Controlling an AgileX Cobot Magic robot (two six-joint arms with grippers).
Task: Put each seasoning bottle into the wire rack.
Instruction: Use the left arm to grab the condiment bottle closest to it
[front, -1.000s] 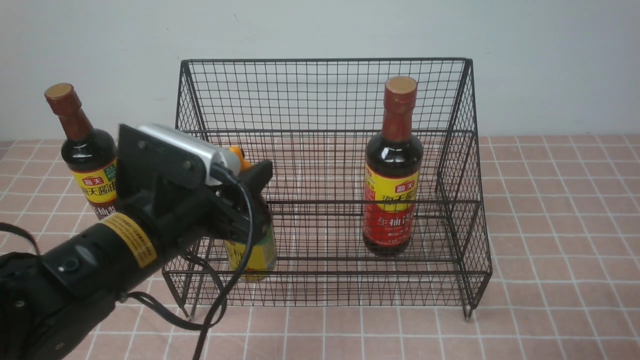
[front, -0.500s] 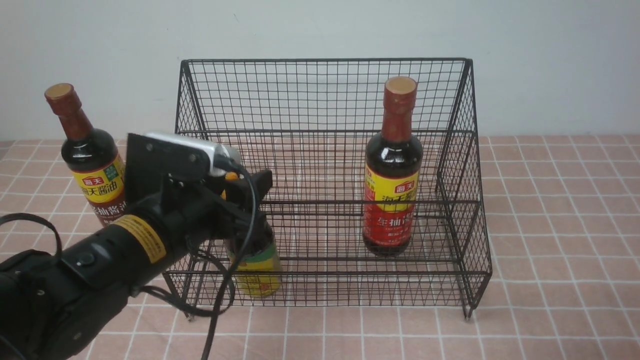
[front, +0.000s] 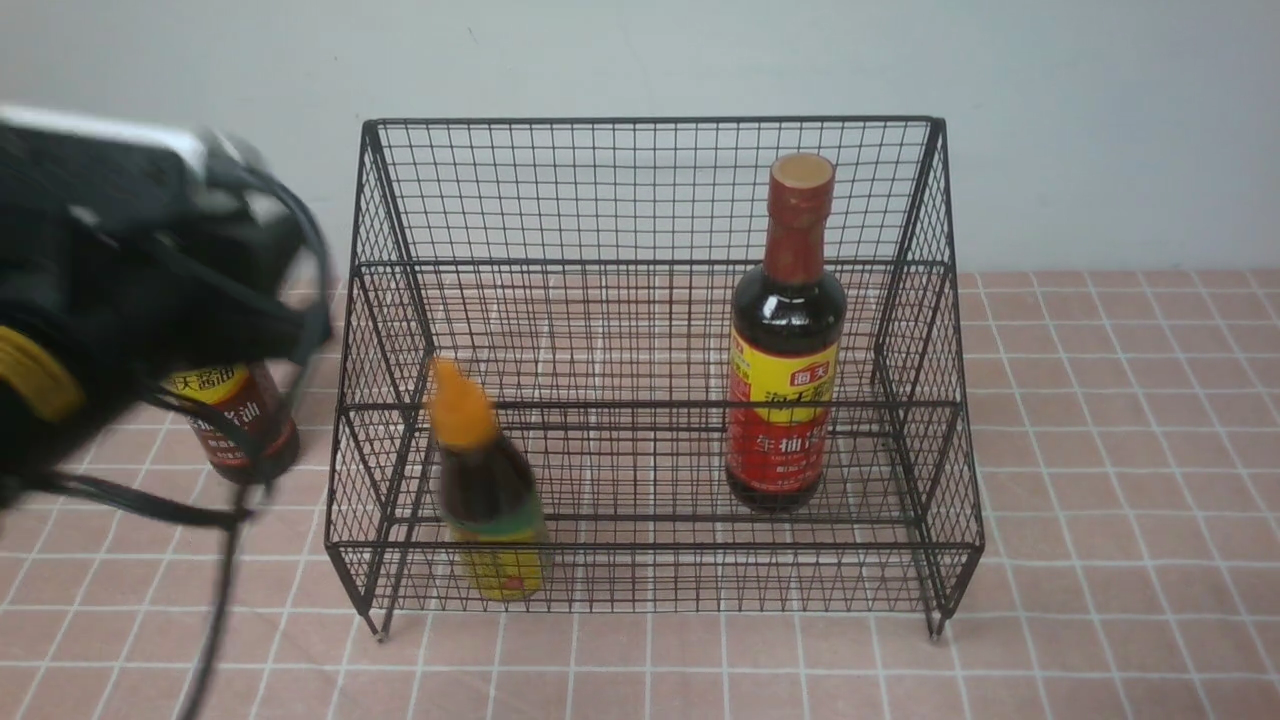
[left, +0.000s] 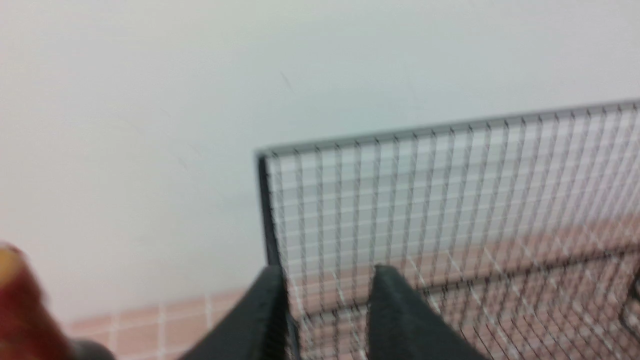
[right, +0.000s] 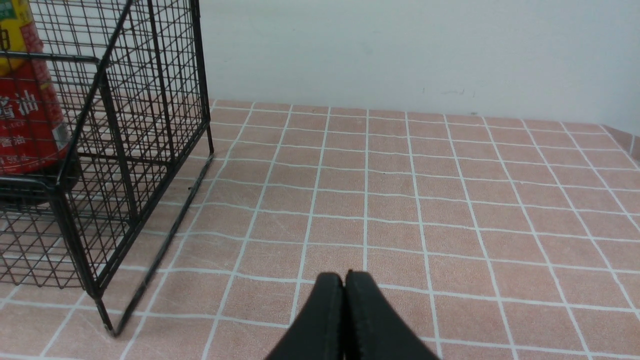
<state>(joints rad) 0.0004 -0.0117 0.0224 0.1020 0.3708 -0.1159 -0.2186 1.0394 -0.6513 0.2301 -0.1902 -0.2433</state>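
1. The rack (front: 650, 120) held two bottles. A short bottle (front: 487, 500) was on the lowest shelf near the rack's left side, its outline blurred. A tall bottle (front: 787, 340) stood upright toward the right side.
2. The third bottle (front: 245, 430) stood upright on the table (front: 1100, 450), just outside the rack's left side and partly hidden behind the left arm (front: 120, 270).
3. The left gripper (left: 327, 272) had its jaws parted with nothing between them, and it faced the rack's upper left corner. A blurred red cap (left: 12, 295) showed at the edge of the left wrist view, off to one side of the jaws.
4. The right gripper (right: 344, 277) had its jaws pressed together and empty. It was low over the table beyond the rack's right side, well apart from the third bottle.
5. By this layout the left arm was the nearer one. The third bottle's long axis was vertical, so a level approach from the side appeared suitable, once the jaws turned from the rack toward the bottle.
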